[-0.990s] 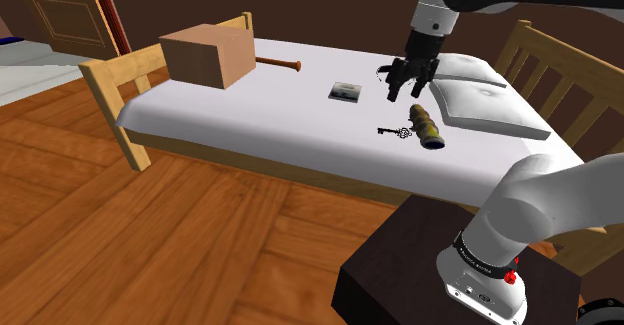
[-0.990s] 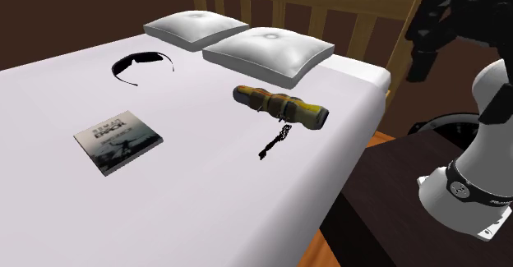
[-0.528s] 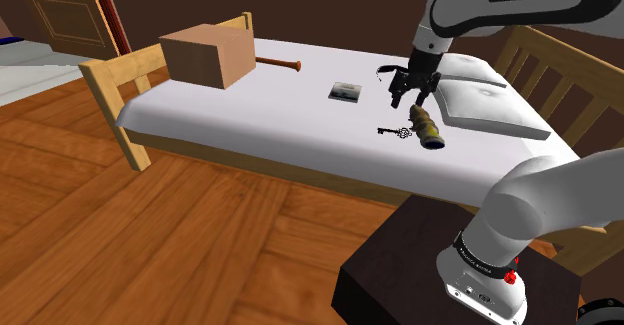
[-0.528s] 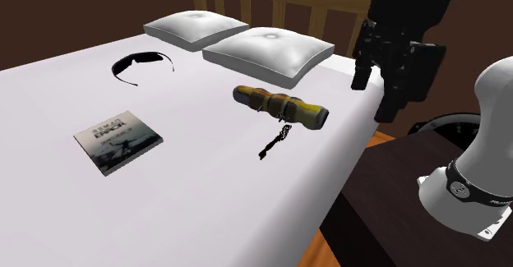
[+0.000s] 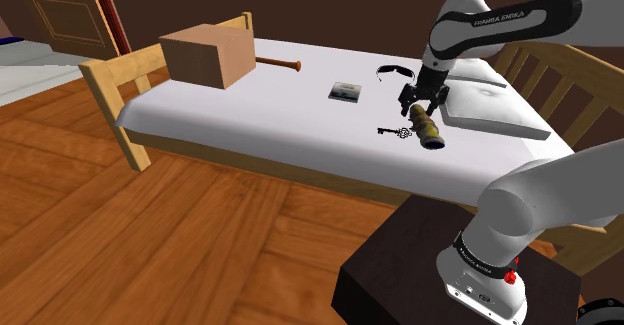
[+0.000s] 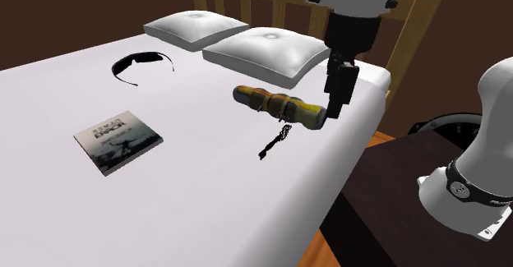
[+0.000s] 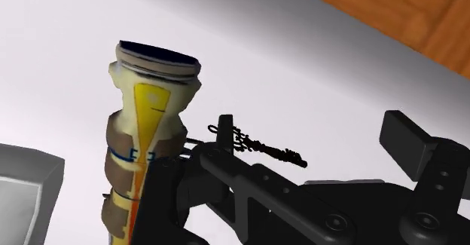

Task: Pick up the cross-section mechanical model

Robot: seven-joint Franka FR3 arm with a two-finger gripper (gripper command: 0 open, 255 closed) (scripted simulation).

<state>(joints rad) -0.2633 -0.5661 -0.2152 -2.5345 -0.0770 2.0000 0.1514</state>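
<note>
**Claw open over the model, nothing gripped yet**

The claw hangs pointing down, close above the model. Its fingers are spread apart & hold nothing. My read: they're spread so 1 finger can drop each side of the model's body, i.e. the grip isn't made yet.

The model lies on its side on the bed, on the white sheet near the pillows. It's long & lumpy w/ a dark cap at 1 end. Lying flat like that, it prob. wants a pinch across its width from above, which fits how the claw hangs. In the second exterior view the claw stands at the model's end on that view's right, so the grip may land near an end, not the middle, and the model could tip when lifted.

In the wrist view 1 finger covers part of the model's side, and the key shows in the gap betw. the fingers. Can't tell if that finger touches the model. The key lies just beside the model, so closing here might snag it too.

Count on the bed:
- 1 model
- 1 key
- 1 pair of sunglasses
- 1 booklet
- 2 pillows, side by side at the headboard
- 1 brown box at the far end
- 1 wooden stick poking out from behind the box

All but the key & the nearer pillow sit well apart from the model
</note>
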